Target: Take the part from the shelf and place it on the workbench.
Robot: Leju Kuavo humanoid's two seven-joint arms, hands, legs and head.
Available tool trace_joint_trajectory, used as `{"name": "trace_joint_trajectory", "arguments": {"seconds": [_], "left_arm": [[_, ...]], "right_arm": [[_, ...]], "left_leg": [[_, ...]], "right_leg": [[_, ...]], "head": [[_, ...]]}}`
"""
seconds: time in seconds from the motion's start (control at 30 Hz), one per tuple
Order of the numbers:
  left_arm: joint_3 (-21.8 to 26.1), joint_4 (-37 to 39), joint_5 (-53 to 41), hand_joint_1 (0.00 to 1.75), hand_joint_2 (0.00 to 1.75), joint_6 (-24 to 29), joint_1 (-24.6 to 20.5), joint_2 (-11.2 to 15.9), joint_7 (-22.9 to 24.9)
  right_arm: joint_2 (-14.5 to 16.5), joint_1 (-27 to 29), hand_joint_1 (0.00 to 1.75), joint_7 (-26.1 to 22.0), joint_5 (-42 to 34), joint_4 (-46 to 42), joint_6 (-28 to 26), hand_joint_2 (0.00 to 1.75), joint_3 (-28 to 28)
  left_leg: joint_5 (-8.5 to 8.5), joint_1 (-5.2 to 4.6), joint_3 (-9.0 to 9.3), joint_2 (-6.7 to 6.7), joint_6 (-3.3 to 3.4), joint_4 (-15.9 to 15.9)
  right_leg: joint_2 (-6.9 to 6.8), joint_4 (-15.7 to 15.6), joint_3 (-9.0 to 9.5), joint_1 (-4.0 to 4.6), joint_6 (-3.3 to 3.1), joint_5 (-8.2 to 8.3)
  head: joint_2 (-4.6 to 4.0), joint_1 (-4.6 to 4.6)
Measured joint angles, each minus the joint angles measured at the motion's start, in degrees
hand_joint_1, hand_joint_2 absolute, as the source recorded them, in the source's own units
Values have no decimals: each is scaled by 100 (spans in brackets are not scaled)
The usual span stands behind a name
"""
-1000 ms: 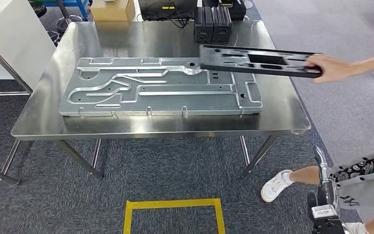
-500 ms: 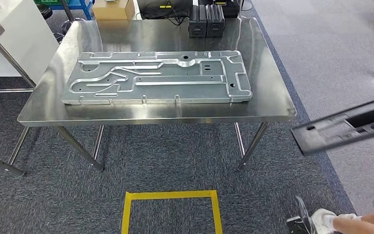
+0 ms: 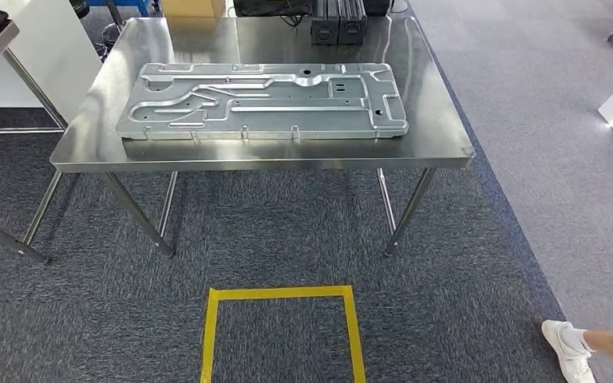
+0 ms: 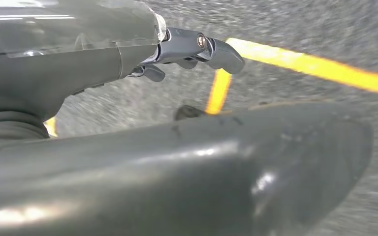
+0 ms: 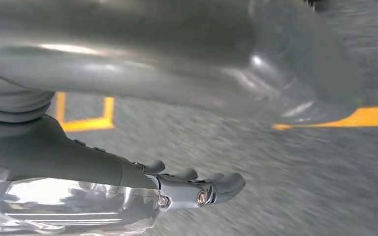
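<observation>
Grey plate (image 3: 263,100) flat on steel bench (image 3: 439,136) at 12 o'clock, left hand (image 4: 192,49) and right hand (image 5: 197,189) empty, fingers extended over carpet (image 3: 447,263), yellow tape square (image 3: 279,331) at 6 o'clock.

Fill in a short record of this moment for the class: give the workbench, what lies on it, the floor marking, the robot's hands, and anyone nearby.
workbench: steel table, on grey carpet
on it: large grey metal plate lying flat; two black boxes at the far edge
floor marking: yellow tape square in front of the table
left hand: hanging over the carpet, holds nothing
right hand: hanging over the carpet, holds nothing
person: a white shoe at the right
</observation>
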Motion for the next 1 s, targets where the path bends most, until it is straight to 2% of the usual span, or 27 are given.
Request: {"name": "trace_joint_trajectory", "arguments": {"seconds": [0.03, 0.07, 0.1, 0.13, 0.17, 0.2, 0.23, 0.27, 0.3, 0.37, 0.4, 0.43, 0.47, 0.5, 0.53, 0.6, 0.63, 0.67, 0.73, 0.77, 0.8, 0.83, 0.87, 0.9, 0.93, 0.97, 1.0], "left_arm": [[-10, 0, -17, 0, 0, -1, -3, -6, 20], [-21, 0, -27, 0, 0, -1, -3, -11, 40], [-33, 1, -32, 0, 0, -1, -5, -16, 60], [-43, 1, -34, 0, 0, 1, -8, -19, 75], [-50, 1, -33, 0, 0, 3, -12, -22, 87], [-55, 2, -29, 0, 0, 7, -17, -23, 94], [-62, 2, -25, 0, 0, 11, -19, -23, 98], [-71, 2, -22, 0, 0, 14, -18, -25, 104], [-81, 3, -20, 0, 0, 16, -15, -27, 109], [-100, 5, -29, 0, 0, 16, -14, -33, 110], [-108, 6, -33, 0, 0, 16, -15, -36, 104], [-114, 7, -34, 0, 0, 17, -17, -37, 95], [-119, 7, -26, 0, 0, 25, -18, -37, 86], [-121, 7, -14, 0, 0, 37, -22, -37, 77], [-121, 6, -2, 0, 0, 52, -31, -37, 74], [-123, 5, 14, 0, 0, 101, -68, -30, 78], [-125, 4, 23, 0, 0, 124, -86, -27, 88], [-125, 4, 32, 0, 0, 149, -100, -24, 103], [-125, 4, 48, 0, 0, 186, -104, -28, 147], [-124, 4, 53, 0, 0, 203, -105, -34, 165], [-123, 4, 54, 0, 0, 216, -105, -39, 177], [-123, 4, 49, 0, 0, 223, -107, -45, 180], [-123, 4, 39, 0, 0, 227, -107, -48, 177], [-123, 4, 25, 0, 0, 227, -105, -49, 170], [-123, 4, 13, 0, 0, 227, -103, -50, 161], [-123, 4, 6, 0, 0, 226, -101, -51, 151], [-123, 5, 3, 0, 0, 224, -99, -52, 139]], "right_arm": [[13, -20, 0, 92, -5, 41, 10, 0, -37], [24, -42, 0, 177, -11, 74, 30, 0, -71], [34, -62, 0, 251, -14, 101, 52, 0, -101], [48, -80, 0, 311, -14, 128, 73, 0, -132], [58, -92, 0, 359, -13, 151, 89, 0, -159], [68, -99, 0, 394, -13, 179, 94, 0, -189], [80, -114, 0, 418, -12, 203, 95, 0, -215], [87, -127, 0, 438, -12, 221, 96, 0, -233], [96, -138, 0, 466, -9, 236, 96, 0, -247], [110, -149, 0, 551, -4, 254, 106, 0, -274], [116, -147, 0, 600, -1, 263, 121, 0, -292], [125, -146, 0, 642, 3, 273, 143, 0, -311], [136, -146, 0, 676, 11, 284, 164, 0, -327], [150, -146, 0, 709, 24, 294, 180, 0, -340], [169, -151, 0, 736, 38, 305, 197, 0, -348], [216, -155, 0, 770, 69, 320, 227, 0, -362], [236, -157, 0, 779, 83, 326, 246, 0, -369], [250, -159, 0, 786, 97, 331, 263, 0, -375], [258, -168, 0, 797, 131, 340, 302, 0, -382], [260, -171, 0, 797, 149, 342, 324, 0, -382], [262, -171, 0, 796, 167, 347, 350, 0, -382], [264, -170, 0, 795, 180, 352, 375, 0, -382], [266, -170, 0, 791, 188, 357, 399, 0, -382], [267, -169, 0, 784, 192, 363, 419, 0, -383], [267, -169, 0, 773, 193, 365, 429, 0, -383], [267, -169, 0, 762, 194, 367, 434, 0, -383], [267, -169, 0, 752, 197, 368, 439, 0, -383]], "left_leg": [[53, 4, -108, -2, -27, 57], [96, 3, -204, -4, -57, 122], [137, 0, -266, -5, -93, 175], [175, -2, -300, -4, -131, 212], [216, -1, -317, -3, -167, 226], [255, 8, -327, -5, -204, 227], [218, 21, -364, -11, -235, 265], [68, 34, -424, -17, -262, 380], [-190, 47, -512, -22, -285, 609], [-802, 60, -705, -25, -318, 1342], [-962, 61, -758, -25, -327, 1697], [-979, 62, -747, -25, -327, 1925], [-872, 61, -639, -26, -314, 1956], [-711, 59, -423, -27, -289, 1769], [-592, 50, -107, -27, -251, 1402], [-632, 10, 626, -26, -167, 437], [-711, -15, 848, -26, -133, 107], [-769, -34, 955, -25, -105, -82], [-705, -40, 904, -15, -36, -143], [-653, -34, 869, -7, 5, -159], [-587, -29, 823, 0, 41, -174], [-527, -28, 762, 6, 63, -173], [-471, -29, 691, 5, 74, -167], [-419, -31, 615, 5, 71, -156], [-372, -31, 535, 5, 62, -138], [-334, -29, 458, 6, 49, -113], [-305, -25, 391, 5, 35, -82]], "right_leg": [[2, -401, 339, -10, 2, 69], [9, -894, 706, -7, -7, 32], [15, -1287, 980, 4, -30, -60], [22, -1552, 1155, 19, -63, -160], [26, -1655, 1198, 38, -106, -201], [18, -1641, 1154, 41, -159, -167], [2, -1639, 1103, 42, -214, -114], [-14, -1641, 1033, 42, -269, -44], [-29, -1645, 947, 44, -315, 36], [-42, -1633, 762, 73, -357, 185], [-45, -1623, 665, 91, -361, 256], [-48, -1606, 564, 108, -363, 323], [-49, -1583, 456, 123, -362, 388], [-46, -1557, 343, 137, -359, 452], [-43, -1528, 245, 147, -354, 514], [-43, -1474, 118, 169, -318, 620], [-51, -1463, 95, 168, -289, 668], [-61, -1461, 83, 161, -256, 710], [-63, -1448, 60, 133, -185, 737], [-47, -1365, 24, 120, -153, 626], [-30, -1186, -39, 108, -121, 418], [-10, -887, -134, 88, -93, 128], [-1, -507, -248, 75, -65, -155], [3, -129, -347, 61, -40, -341], [5, 137, -389, 47, -18, -394], [5, 204, -332, 33, -3, -328], [4, 19, -147, 19, 6, -192]], "head": [[0, 0], [0, -1], [0, -2], [0, -2], [0, -2], [0, -1], [0, -1], [0, -1], [0, -1], [0, -2], [0, -2], [0, -2], [0, -2], [0, -2], [0, -2], [0, -2], [0, -2], [0, -2], [0, -2], [0, -1], [0, -1], [0, -1], [0, 0], [0, 0], [0, 0], [0, 0], [0, 0]]}}
